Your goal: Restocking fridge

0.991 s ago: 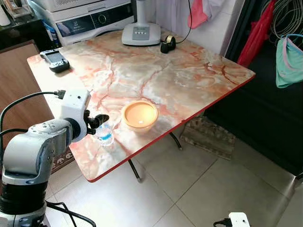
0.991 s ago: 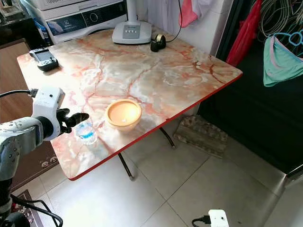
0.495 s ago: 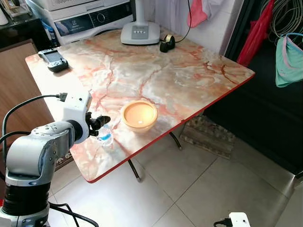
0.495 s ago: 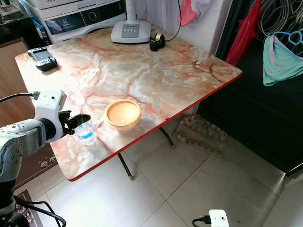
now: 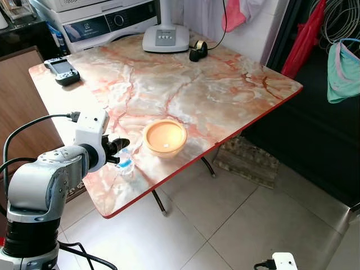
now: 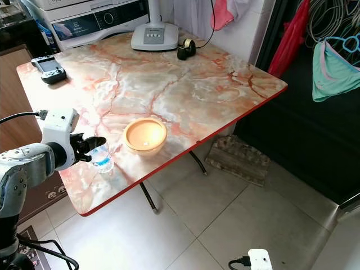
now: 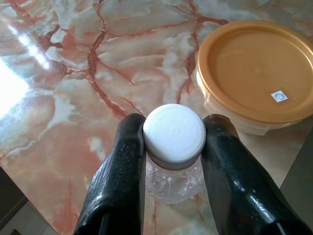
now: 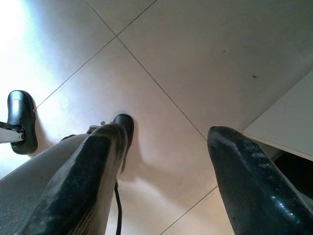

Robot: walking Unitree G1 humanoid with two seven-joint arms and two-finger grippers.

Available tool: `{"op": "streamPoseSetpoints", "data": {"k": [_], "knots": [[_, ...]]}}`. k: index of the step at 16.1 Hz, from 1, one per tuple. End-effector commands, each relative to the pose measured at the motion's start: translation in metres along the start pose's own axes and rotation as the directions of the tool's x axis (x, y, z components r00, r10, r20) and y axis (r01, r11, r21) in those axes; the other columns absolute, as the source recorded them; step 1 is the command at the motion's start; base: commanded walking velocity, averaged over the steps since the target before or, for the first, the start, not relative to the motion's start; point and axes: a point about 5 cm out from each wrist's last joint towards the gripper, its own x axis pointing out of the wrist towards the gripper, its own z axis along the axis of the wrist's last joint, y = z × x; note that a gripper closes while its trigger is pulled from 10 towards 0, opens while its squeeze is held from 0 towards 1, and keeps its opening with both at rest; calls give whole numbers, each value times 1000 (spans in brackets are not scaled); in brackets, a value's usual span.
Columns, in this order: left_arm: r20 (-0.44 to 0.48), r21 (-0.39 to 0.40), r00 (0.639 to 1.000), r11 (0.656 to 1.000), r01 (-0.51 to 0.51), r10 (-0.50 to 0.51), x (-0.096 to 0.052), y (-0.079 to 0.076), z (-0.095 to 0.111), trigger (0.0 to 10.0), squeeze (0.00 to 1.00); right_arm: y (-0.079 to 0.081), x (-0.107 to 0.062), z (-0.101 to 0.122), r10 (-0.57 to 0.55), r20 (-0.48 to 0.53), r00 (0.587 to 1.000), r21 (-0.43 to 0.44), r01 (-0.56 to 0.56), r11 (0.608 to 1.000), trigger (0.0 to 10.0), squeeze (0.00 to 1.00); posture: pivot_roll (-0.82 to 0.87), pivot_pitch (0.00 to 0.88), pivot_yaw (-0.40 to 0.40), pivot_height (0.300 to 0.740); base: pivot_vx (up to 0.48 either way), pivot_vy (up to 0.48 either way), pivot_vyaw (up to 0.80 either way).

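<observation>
The right end effector [image 8: 166, 181] hangs over the pale tiled floor [image 8: 205, 54], its two black fingers spread apart with nothing between them. At the near corner of the red-edged, pink marble-patterned worktop [image 5: 214, 90], the left end effector [image 7: 173, 147] is clamped on the white-capped small clear plastic water bottle [image 7: 174, 147], which stands upright. Just beside it sits a round container with an orange lid [image 5: 164, 137]. Farther back lie a black handheld controller [image 5: 62, 70] and a white fan base [image 5: 165, 39].
</observation>
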Motion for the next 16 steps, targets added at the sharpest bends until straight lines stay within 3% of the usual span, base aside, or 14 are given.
{"op": "streamPoseSetpoints", "data": {"k": [1, 9, 11, 13, 14, 15, 16], "knots": [[-9, -3, 1000, 1000, -15, 15, 0, 2, -4, 0, 0, -2, -1, -5, 0, -16, 1000, -1, 0, 1000, 10000, 0, 102, 116, -5, 740, 0, 0, 0], [21, 23, 997, 997, -72, 72, -2, 7, -1, 0, 0, -2, -1, -5, 1, -15, 1000, 1, -1, 1000, 10000, 0, 101, 122, -7, 740, 0, 0, 0], [152, 13, 981, 993, -120, 117, -5, 15, 20, 0, 0, -2, -1, -5, 0, -15, 1000, 1, 0, 1000, 10000, 0, 103, 123, -8, 740, 0, 0, 0], [205, 4, 969, 990, -142, 138, -10, 20, 30, 0, 0, -1, -1, -5, 1, -16, 1000, 0, -1, 1000, 10000, 0, 105, 124, -5, 740, 0, 0, 0], [217, -4, 962, 985, -171, 168, -12, 25, 31, 0, 0, -1, -1, -5, 3, -14, 1000, 3, -3, 1000, 10000, 0, 105, 124, -5, 740, 0, 0, 0], [264, -73, 914, 951, -300, 309, -18, 51, 30, 0, 0, -1, -1, -5, 2, -14, 1000, 6, -2, 1000, 10000, 0, 101, 123, -3, 740, 0, 0, 0], [275, -87, 893, 934, -347, 358, -21, 60, 27, 0, 0, -1, -1, -5, 2, -13, 1000, 7, -2, 1000, 10000, 0, 101, 124, -2, 740, 0, 0, 0]]}}
